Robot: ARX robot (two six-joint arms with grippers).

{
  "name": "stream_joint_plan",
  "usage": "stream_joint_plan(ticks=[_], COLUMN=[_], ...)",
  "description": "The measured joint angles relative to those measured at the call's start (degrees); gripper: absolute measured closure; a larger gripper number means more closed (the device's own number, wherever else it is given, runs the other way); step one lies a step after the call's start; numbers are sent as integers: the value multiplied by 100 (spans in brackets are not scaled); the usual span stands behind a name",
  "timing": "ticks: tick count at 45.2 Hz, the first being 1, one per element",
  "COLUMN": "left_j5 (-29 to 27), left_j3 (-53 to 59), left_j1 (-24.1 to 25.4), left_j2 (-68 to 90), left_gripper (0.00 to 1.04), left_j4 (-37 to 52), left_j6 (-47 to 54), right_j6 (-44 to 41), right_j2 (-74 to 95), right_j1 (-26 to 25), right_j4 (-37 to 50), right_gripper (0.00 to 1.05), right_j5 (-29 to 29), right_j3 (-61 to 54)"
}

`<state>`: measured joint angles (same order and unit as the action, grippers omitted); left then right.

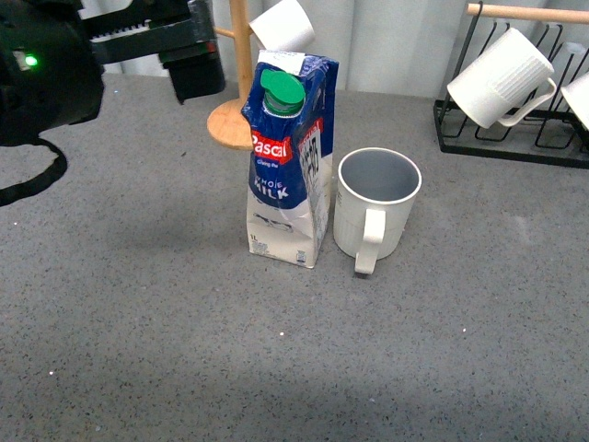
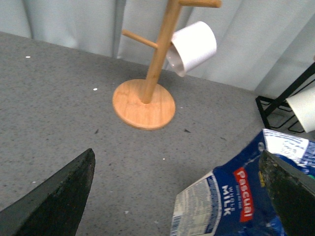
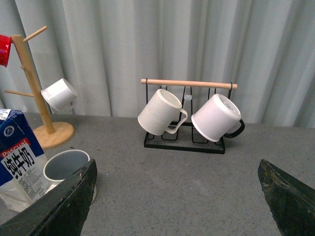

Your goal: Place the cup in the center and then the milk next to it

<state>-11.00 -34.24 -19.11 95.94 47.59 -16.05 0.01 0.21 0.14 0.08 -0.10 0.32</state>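
The cup (image 1: 377, 204) stands upright near the middle of the grey table (image 1: 138, 350), handle toward the camera, and the milk (image 1: 288, 161) stands just to its left, very close or perhaps touching. Both placements look done, so the step in hand is, as I judge it, the left arm's clean withdrawal.

The left gripper (image 2: 177, 189) hangs to the left of the carton with its 2 fingers (image 2: 54, 201) spread wide and nothing between them. To finish well it should go up and back toward the robot's left (the dented, tall carton would tip at a light nudge), keeping clear of the wooden mug tree (image 1: 241, 92) close behind it.

The right gripper (image 3: 177, 196) is also spread and empty, well off to the cup's right, facing the black rack (image 3: 184, 143); it need do nothing
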Motion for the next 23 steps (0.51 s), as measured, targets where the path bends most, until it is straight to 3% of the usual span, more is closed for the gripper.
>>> stream_joint_plan(ticks=[14,18,23], left_j5=[-111,-227,-61], left_j3=[199,710,1314], left_j1=[374,455,708], left_j2=[-140,-166,-739], left_gripper=[7,24,46], left_j4=[-114,1423,1969], left_j6=[166,942,1338], right_j6=[0,0,0], right_j2=[0,0,0], right_j1=[0,0,0], right_j4=[0,0,0], right_gripper=[9,9,9], right_j5=[2,-2,2], right_j3=[0,0,0])
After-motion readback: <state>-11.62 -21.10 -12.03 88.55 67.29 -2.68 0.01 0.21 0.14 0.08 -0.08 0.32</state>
